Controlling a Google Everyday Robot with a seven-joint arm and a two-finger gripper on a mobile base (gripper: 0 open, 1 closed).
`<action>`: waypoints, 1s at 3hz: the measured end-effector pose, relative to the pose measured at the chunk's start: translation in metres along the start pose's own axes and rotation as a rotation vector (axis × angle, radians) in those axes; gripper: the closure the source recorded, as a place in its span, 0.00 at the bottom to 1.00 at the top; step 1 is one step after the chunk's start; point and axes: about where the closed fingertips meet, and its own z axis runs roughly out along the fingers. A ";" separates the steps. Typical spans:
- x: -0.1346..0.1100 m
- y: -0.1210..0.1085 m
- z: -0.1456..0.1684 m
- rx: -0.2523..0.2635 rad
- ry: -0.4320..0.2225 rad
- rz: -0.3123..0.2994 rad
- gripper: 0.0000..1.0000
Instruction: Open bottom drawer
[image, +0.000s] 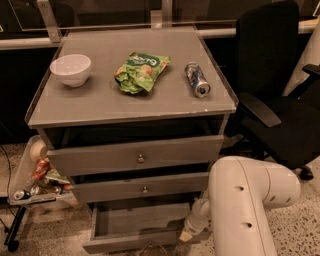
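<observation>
1. Speckled flooring (305, 232) is running beneath a grey three-drawer cabinet (100, 102), which is standing before a dark wall with a pale rail.
2. On the cabinet's top, a white bowl (70, 69) is sitting toward the left edge.
3. A green snack bag (141, 71) is lying crumpled near the middle of the cabinet's top.
4. A drink can (197, 79) is lying on its side toward the right edge of the cabinet's top, apart from the bag.
5. The top drawer (135, 156), the widest front on the cabinet, is showing one small round knob and a dark gap above it.
6. The middle drawer (142, 187) is sitting directly below it, also with one knob.
7. The bottom drawer (135, 222), lowest in the cabinet, is standing pulled out, exposing its plain grey interior.
8. The robot arm (250, 205), white and bulky, is reaching in from the cabinet's lower right.
9. The gripper (188, 233) is sitting at the right end of the bottom drawer's front; whether it is open or closed cannot be told.
10. A black office chair (280, 100) is standing to the cabinet's right.
11. A tray of clutter (32, 177) is sitting at the cabinet's lower left.
</observation>
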 end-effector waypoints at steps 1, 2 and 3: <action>0.010 0.018 -0.001 -0.007 0.008 0.030 1.00; 0.011 0.018 -0.001 -0.007 0.008 0.030 1.00; 0.016 0.027 -0.001 -0.009 0.016 0.036 1.00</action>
